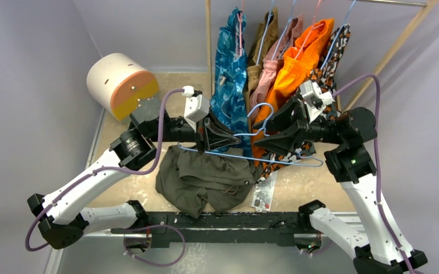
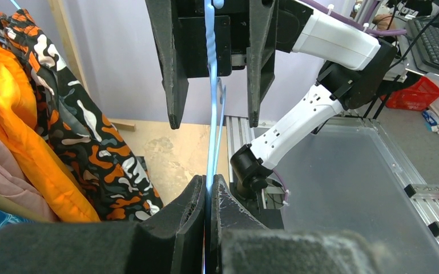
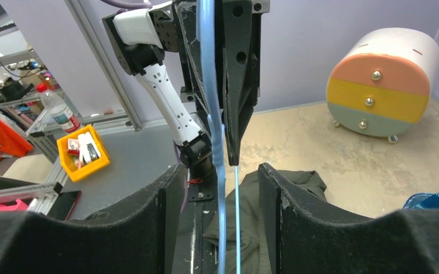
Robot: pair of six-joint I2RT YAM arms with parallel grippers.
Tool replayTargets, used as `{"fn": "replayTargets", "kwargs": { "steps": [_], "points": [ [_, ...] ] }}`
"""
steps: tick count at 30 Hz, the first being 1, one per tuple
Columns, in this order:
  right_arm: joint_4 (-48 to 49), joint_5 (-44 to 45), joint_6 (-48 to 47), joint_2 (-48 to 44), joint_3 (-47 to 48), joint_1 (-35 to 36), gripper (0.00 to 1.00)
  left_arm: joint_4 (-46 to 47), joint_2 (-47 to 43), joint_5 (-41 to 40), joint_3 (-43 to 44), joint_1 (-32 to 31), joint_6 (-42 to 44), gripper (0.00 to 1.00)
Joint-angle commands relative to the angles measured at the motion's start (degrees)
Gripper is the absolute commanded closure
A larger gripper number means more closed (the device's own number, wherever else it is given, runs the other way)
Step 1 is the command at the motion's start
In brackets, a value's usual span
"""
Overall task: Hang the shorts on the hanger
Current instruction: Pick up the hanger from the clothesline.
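Observation:
The olive-green shorts (image 1: pixel 205 178) lie crumpled on the table near the front edge; they also show in the right wrist view (image 3: pixel 288 191). The light-blue hanger (image 1: pixel 274 160) is held above them, about upright, hook up. My left gripper (image 1: pixel 235 137) is shut on the hanger's wire, seen pinched between its pads in the left wrist view (image 2: pixel 210 191). My right gripper (image 1: pixel 258 142) faces it, open, with the hanger's twisted neck (image 3: pixel 212 114) passing between its fingers (image 3: pixel 168 205) without contact.
A wooden rack (image 1: pixel 208 34) at the back holds blue patterned shorts (image 1: pixel 231 63), tan, pink, orange (image 1: pixel 297 65) and camouflage garments, close behind both grippers. A round pastel drawer unit (image 1: pixel 123 84) stands at the back left. A white card (image 1: pixel 264 194) lies right of the shorts.

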Motion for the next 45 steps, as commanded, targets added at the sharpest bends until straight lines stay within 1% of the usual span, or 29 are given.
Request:
{"fn": "replayTargets", "kwargs": {
  "steps": [1,3,8,9,10,12,13,16,17,20,22,23,28,29,31,32,34,36,38,40,42,45],
  "points": [
    [3.19,-1.52,0.85,0.61,3.03,0.51,0.46,2.13,0.36,0.61,1.87,0.05,0.06,1.00],
    [3.15,-1.56,0.66,0.83,3.02,0.73,0.49,1.98,0.56,0.65,1.86,0.11,0.20,1.00],
    [3.17,-1.88,0.44,1.03,2.53,1.19,0.72,2.21,0.93,0.69,1.87,0.10,0.14,1.00],
    [3.07,-1.91,0.29,1.02,2.53,1.26,0.73,2.32,0.88,0.66,1.96,0.11,0.14,1.00],
    [2.68,-1.68,0.10,0.97,2.44,1.30,0.72,2.42,0.94,0.61,2.02,0.08,0.10,1.00],
    [1.66,-1.30,-0.66,0.80,2.39,1.38,0.64,2.45,0.90,0.56,2.22,0.10,0.10,1.00],
    [0.85,-0.98,-1.16,0.66,2.39,1.39,0.63,2.43,0.91,0.52,2.32,0.10,0.10,1.00],
    [-1.17,0.13,-2.40,0.39,2.26,1.40,0.64,2.43,0.77,0.36,2.48,0.10,0.14,1.00],
    [-1.42,0.22,-2.56,0.37,2.17,1.40,0.67,2.41,0.78,0.22,2.39,0.07,0.18,1.00],
    [-1.74,0.53,-2.38,0.21,2.08,1.40,0.81,2.37,0.78,0.24,2.33,0.11,0.06,1.00],
    [-1.61,0.59,-2.20,0.34,2.28,1.37,0.97,2.34,0.68,0.09,2.24,0.06,0.09,1.00],
    [-1.60,0.53,-2.12,0.39,2.44,1.40,1.00,2.34,0.64,0.02,2.21,0.05,0.09,1.00],
    [-1.89,1.61,-2.80,-0.10,2.74,1.39,1.00,1.75,0.37,-0.64,1.93,0.08,0.43,1.00],
    [-2.36,2.47,-3.16,-0.29,2.78,1.40,1.00,1.06,0.16,-1.27,1.79,0.13,0.71,0.96],
    [-4.01,5.84,-5.00,-1.07,2.82,1.39,1.00,-0.89,-0.71,-3.33,1.37,0.10,1.26,0.66],
    [-5.26,7.94,-5.81,-1.63,2.82,1.40,1.00,-2.35,-1.30,-5.46,0.97,0.09,1.43,0.50],
    [-7.14,12.74,-7.37,-2.74,2.67,1.40,1.00,-5.99,-3.71,-11.22,-0.47,0.14,1.67,0.43],
    [-9.16,16.69,-9.15,-3.89,2.46,1.40,1.00,-9.33,-7.62,-19.94,-2.63,0.18,1.03,0.38],
    [-10.69,19.44,-10.41,-5.23,1.87,1.35,1.00,-11.41,-12.78,-32.30,-5.68,0.13,-2.92,0.33],
    [-12.14,20.54,-11.36,-6.67,0.89,1.34,1.00,-14.04,-19.15,-46.22,-9.12,0.14,-8.86,0.30],
    [-13.25,20.82,-11.81,-7.80,-0.56,1.35,1.00,-17.37,-24.03,-55.67,-12.25,0.14,-15.80,0.28],
    [-14.83,19.96,-12.48,-9.27,-2.91,1.40,1.00,-28.72,-27.13,-68.79,-14.77,0.14,-30.11,0.26]
  ]
}}
